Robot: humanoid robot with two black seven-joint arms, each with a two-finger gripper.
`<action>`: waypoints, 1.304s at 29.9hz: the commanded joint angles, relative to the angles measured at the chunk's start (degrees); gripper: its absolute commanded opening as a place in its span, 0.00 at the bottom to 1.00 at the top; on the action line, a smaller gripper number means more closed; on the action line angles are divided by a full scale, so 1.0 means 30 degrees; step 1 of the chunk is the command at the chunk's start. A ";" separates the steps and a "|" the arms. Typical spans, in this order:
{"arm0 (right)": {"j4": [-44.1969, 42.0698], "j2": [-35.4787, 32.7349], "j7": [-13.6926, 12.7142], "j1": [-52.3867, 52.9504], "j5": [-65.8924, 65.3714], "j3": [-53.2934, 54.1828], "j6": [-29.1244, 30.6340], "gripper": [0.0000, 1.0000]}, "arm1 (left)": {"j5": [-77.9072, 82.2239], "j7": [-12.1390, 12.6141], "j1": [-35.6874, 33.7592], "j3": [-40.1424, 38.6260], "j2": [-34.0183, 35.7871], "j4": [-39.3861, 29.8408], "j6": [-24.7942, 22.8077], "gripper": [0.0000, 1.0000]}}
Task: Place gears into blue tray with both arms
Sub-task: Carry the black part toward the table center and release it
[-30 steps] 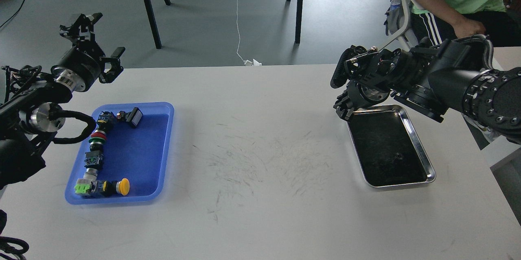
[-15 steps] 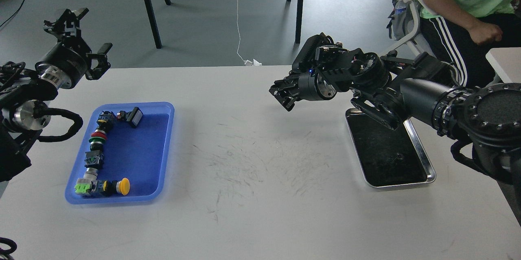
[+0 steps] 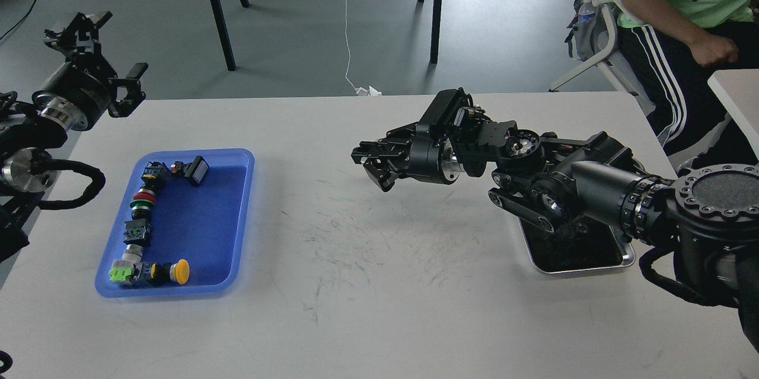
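Gears: none can be made out in this view; whether the right gripper [image 3: 372, 166] carries one cannot be told, its jaws seen dark and end-on. It hangs over the table [image 3: 379, 319], between the blue tray [image 3: 240, 213] and the silver tray [image 3: 627, 257], well apart from both. Blue tray holds a line of push-button switches [image 3: 142, 222] along its left side; the right part is bare. Left gripper [image 3: 89, 56] is raised beyond the blue tray's far left corner, jaws spread, holding nothing.

Risk, as judged: a gear so small could slip out on the way to the blue tray, or land on the switches and bounce out.
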 commanded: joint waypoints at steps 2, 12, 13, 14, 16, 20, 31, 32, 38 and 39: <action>0.0763 -0.0003 -0.0002 -0.0372 -0.0025 0.0142 -0.0318 0.01 | -0.0004 -0.0041 0.0021 0.0001 0.0000 -0.0002 0.0030 0.99; 0.1320 -0.0003 -0.0002 -0.1340 -0.0347 -0.0414 -0.0114 0.01 | -0.0004 -0.0041 0.0021 -0.0028 0.0175 -0.0002 0.0030 0.99; 0.1436 -0.0003 -0.0002 -0.1340 -0.0376 -0.0444 -0.0085 0.01 | -0.0004 -0.0041 0.0050 -0.0028 0.0204 -0.0002 0.0030 0.99; 0.1583 -0.0003 -0.0002 -0.1369 -0.0376 -0.0502 -0.0084 0.01 | -0.0004 -0.0041 0.0051 -0.0028 0.0205 -0.0002 0.0001 0.99; 0.1701 -0.0003 -0.0002 -0.1427 -0.0405 -0.0648 -0.0055 0.01 | -0.0004 -0.0041 0.0051 -0.0028 0.0234 -0.0002 0.0001 0.99; 0.1847 -0.0003 -0.0002 -0.1457 -0.0668 -0.0883 -0.0055 0.01 | -0.0004 -0.0041 0.0051 -0.0028 0.0322 -0.0002 0.0001 0.99; 0.2052 -0.0003 -0.0002 -0.1721 -0.1080 -0.1001 0.0529 0.33 | -0.0004 -0.0070 0.0139 -0.0057 0.0351 -0.0002 0.0001 0.99; 0.2082 -0.0003 -0.0002 -0.1721 -0.1051 -0.1001 0.0618 0.36 | -0.0004 -0.0070 0.0139 -0.0057 0.0380 -0.0002 0.0001 0.99; 0.2111 -0.0003 -0.0002 -0.1721 -0.0992 -0.1001 0.0677 0.48 | -0.0004 -0.0099 0.0197 -0.0057 0.0584 -0.0002 -0.0029 0.99; 0.2111 -0.0003 -0.0002 -0.1721 -0.0992 -0.1001 0.0677 0.48 | -0.0004 -0.0099 0.0197 -0.0057 0.0672 -0.0002 -0.0029 0.99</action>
